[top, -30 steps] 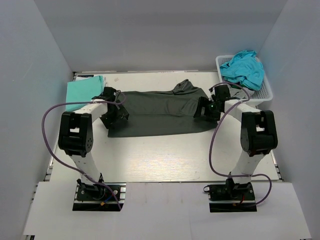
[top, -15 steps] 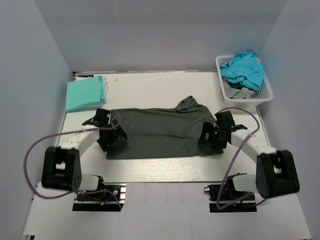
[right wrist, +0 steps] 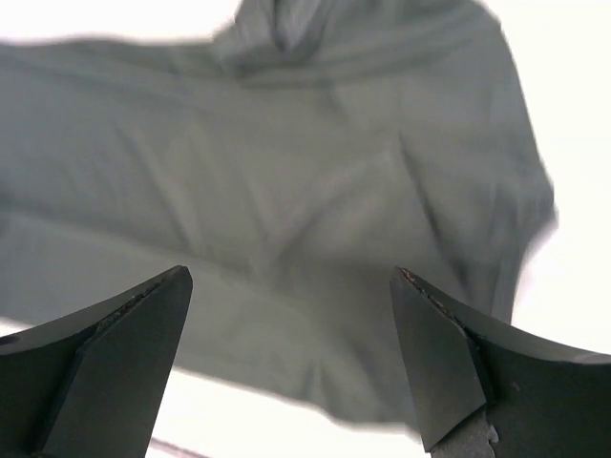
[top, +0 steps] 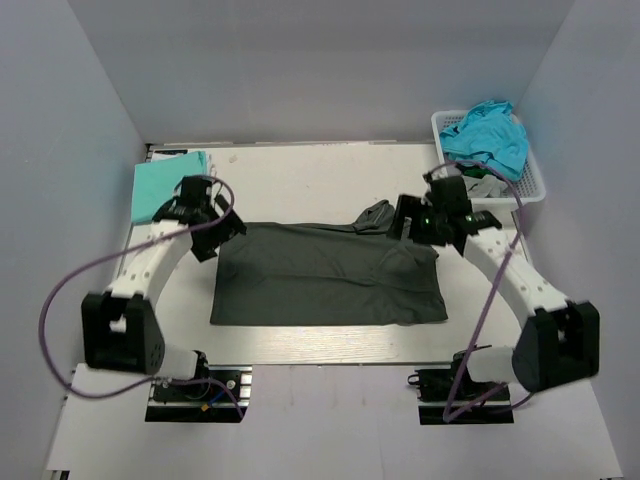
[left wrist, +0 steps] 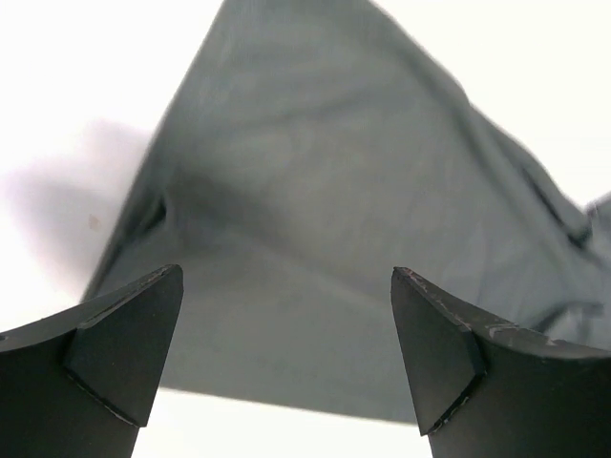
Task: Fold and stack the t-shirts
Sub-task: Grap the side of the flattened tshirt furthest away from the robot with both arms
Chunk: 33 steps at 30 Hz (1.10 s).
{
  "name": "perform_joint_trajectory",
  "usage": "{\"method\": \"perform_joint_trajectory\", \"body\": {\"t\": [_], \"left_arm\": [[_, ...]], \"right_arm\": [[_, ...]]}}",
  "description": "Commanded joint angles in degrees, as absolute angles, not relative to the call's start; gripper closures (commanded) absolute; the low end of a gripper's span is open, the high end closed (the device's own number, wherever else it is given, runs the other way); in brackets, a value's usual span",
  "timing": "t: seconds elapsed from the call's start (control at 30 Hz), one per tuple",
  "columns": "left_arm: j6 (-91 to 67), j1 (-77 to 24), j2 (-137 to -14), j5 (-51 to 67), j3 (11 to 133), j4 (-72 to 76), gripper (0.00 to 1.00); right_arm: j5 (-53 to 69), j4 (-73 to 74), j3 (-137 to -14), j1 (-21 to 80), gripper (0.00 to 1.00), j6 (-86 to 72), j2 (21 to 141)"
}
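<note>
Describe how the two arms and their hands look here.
The left arm and right arm both have white links and chunky black joint housings. A purple cable loops loosely off each. The left hand and right hand carry dark, wedge-shaped fingers.

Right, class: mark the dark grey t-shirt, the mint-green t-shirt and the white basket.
dark grey t-shirt (top: 325, 285): top external view, middle of its flat body.
mint-green t-shirt (top: 165, 188): top external view, its folded top face.
white basket (top: 535, 180): top external view, its right rim.
</note>
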<state>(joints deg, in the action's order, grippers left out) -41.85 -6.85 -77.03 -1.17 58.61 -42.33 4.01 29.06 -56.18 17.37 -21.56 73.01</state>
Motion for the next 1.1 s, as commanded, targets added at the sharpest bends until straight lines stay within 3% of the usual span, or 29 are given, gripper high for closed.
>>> {"method": "perform_joint_trajectory", "body": {"t": [0.0,0.27,0.47,0.63,0.77,0.87,0.97,1.0,1.07], "left_arm": [[-40.2,-6.4,-87.1,-6.2,66.4,-41.9,0.0],[-40.2,-4.1,-106.1,-12.9,81.3,-42.5,0.0],[-39.0,-3.0,-112.8,-9.4,85.1,-37.9,0.05],[-38.5,-2.5,-116.0,-8.3,85.1,-37.9,0.1],[-37.2,-2.5,-116.6,-6.9,83.8,-36.1,0.25],[-37.2,-2.5,-117.2,-6.1,83.3,-35.6,0.32],[-37.2,-2.5,-117.2,-4.8,82.1,-35.0,0.44],[-37.2,-2.5,-117.2,-4.2,81.0,-35.0,0.55],[-37.2,-2.5,-116.5,-3.7,80.4,-34.5,0.66]], "right_arm": [[1.8,24.5,-62.3,17.2,0.1,-20.0,80.7],[-4.4,33.1,-94.6,15.9,0.1,-19.7,113.9],[-2.9,35.8,-110.0,15.7,0.1,-18.5,125.9],[-2.7,33.5,-112.2,15.6,0.1,-18.6,130.9],[-1.2,33.0,-112.4,15.5,0.1,-18.9,133.0],[-0.6,33.5,-111.9,15.4,0.15,-19.2,133.5],[-0.6,33.2,-110.1,15.5,0.27,-19.6,133.0],[-0.8,33.1,-109.8,15.6,0.29,-19.7,132.8],[-0.7,33.0,-108.7,15.6,0.3,-19.8,132.5]]}}
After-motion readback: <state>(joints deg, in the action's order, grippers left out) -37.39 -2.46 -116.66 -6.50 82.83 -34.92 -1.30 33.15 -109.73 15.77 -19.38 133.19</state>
